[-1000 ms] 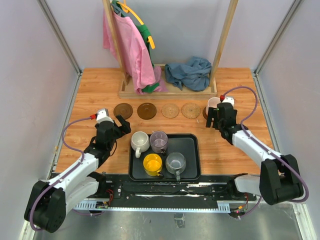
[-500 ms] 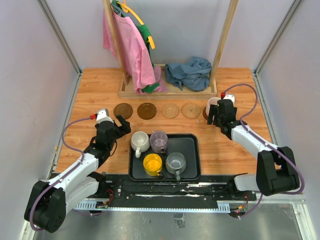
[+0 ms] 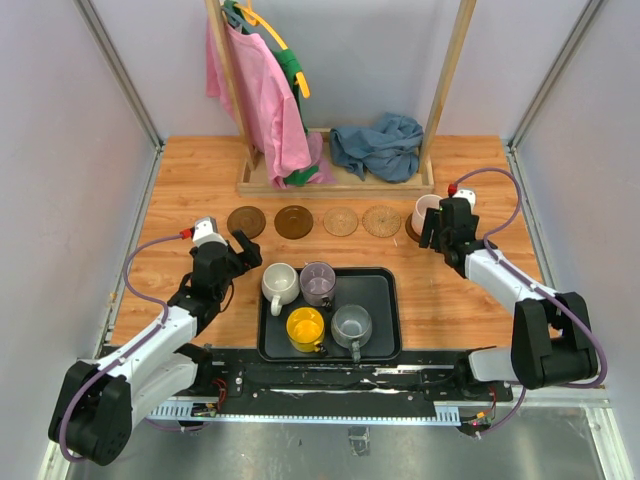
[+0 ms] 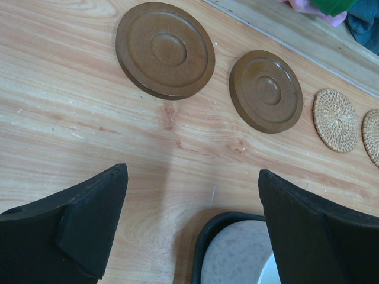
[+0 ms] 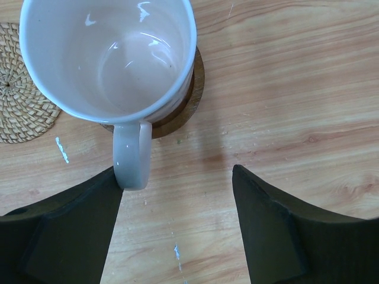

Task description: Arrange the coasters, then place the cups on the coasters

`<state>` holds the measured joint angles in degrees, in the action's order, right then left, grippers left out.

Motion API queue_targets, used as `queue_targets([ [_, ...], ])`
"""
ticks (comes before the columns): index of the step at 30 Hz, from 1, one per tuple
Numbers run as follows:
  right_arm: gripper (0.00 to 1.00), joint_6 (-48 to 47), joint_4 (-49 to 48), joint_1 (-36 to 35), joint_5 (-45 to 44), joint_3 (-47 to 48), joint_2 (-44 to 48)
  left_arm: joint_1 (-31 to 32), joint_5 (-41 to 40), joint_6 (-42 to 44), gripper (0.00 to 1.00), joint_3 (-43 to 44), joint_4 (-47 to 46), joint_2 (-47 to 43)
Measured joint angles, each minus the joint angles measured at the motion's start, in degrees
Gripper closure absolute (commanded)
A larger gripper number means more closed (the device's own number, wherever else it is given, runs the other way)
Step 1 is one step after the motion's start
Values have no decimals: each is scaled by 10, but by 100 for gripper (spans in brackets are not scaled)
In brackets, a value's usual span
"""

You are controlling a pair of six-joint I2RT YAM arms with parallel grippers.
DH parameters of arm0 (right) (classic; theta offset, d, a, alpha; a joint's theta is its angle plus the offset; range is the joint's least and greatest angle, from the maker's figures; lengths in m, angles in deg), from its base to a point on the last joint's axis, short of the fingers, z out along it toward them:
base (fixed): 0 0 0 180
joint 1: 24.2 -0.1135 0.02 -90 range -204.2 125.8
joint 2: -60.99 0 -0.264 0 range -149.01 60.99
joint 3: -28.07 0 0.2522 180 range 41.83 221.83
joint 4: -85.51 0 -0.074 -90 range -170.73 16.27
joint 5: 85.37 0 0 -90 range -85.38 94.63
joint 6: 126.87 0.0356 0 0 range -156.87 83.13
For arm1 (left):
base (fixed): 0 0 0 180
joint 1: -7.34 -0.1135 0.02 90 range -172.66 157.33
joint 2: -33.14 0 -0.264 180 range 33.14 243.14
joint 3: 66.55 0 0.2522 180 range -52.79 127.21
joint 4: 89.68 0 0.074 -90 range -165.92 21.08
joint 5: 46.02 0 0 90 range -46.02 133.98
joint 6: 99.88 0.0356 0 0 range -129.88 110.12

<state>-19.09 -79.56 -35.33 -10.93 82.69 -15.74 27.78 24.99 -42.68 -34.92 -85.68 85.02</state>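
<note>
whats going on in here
The robot is mid-task: the pink cup stands on the rightmost coaster, with the right hand open just beside it. The other four coasters are bare. The white cup, purple cup, yellow cup and grey cup sit in the black tray, and the left hand hovers open near its corner.

A black rectangular tray [image 3: 384, 300] is sitting at the near middle of the wooden counter [image 3: 455, 315]. Along the far edge a wooden rack [image 3: 370, 186] is standing, with a pink garment [image 3: 255, 105] hanging from it. A blue-grey cloth [image 3: 378, 145] is lying crumpled on its base.
</note>
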Motion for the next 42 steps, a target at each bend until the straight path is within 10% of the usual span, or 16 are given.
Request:
queue_targets([
  [27,28,2,4,4,11,0,22,0,0,0,3,0,0,1],
  [42,25,50,102,-46,37,-7,234,0,-1,0,3,0,1,-8],
])
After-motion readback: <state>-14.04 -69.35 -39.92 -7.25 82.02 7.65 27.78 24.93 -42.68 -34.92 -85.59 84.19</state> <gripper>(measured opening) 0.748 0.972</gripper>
